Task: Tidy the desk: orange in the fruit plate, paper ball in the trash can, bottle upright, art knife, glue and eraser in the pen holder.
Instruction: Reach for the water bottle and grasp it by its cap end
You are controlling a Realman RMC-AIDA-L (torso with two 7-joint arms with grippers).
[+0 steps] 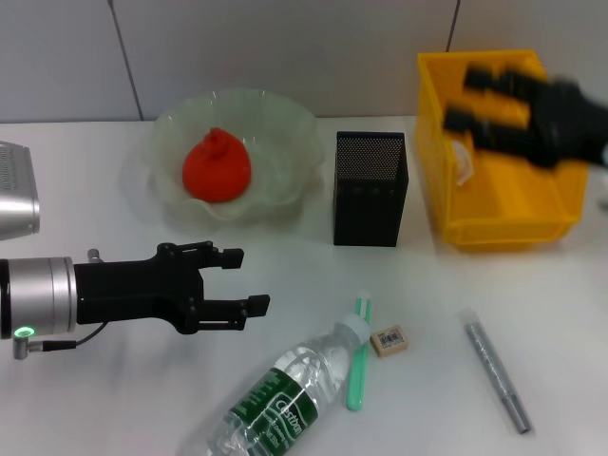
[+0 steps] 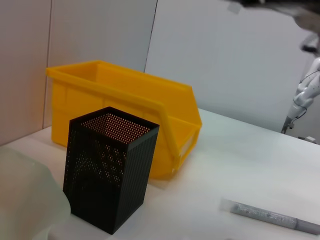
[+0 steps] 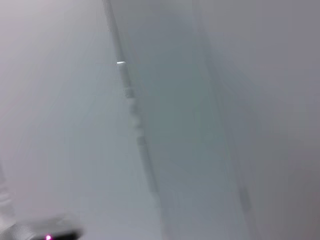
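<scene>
The orange (image 1: 217, 166) sits in the pale-green fruit plate (image 1: 275, 114). The black mesh pen holder (image 1: 370, 188) (image 2: 110, 195) stands next to the yellow trash can (image 1: 499, 204) (image 2: 125, 115). Inside the can, by its near-left wall, lies a white paper ball (image 1: 463, 163). My right gripper (image 1: 480, 98) hovers blurred over the can, open and holding nothing. On the desk (image 1: 114, 399) the bottle (image 1: 285, 401) lies on its side. Beside it are the green art knife (image 1: 358, 353), the eraser (image 1: 389, 340) and the grey glue stick (image 1: 496, 370) (image 2: 270, 217). My left gripper (image 1: 249, 280) is open, just above the bottle's left.
A silver part of my left arm shows at the desk's left edge. The grey panelled wall runs right behind the plate and the can. The right wrist view holds mostly blurred grey wall. A white machine part (image 2: 305, 95) stands beyond the desk's far side.
</scene>
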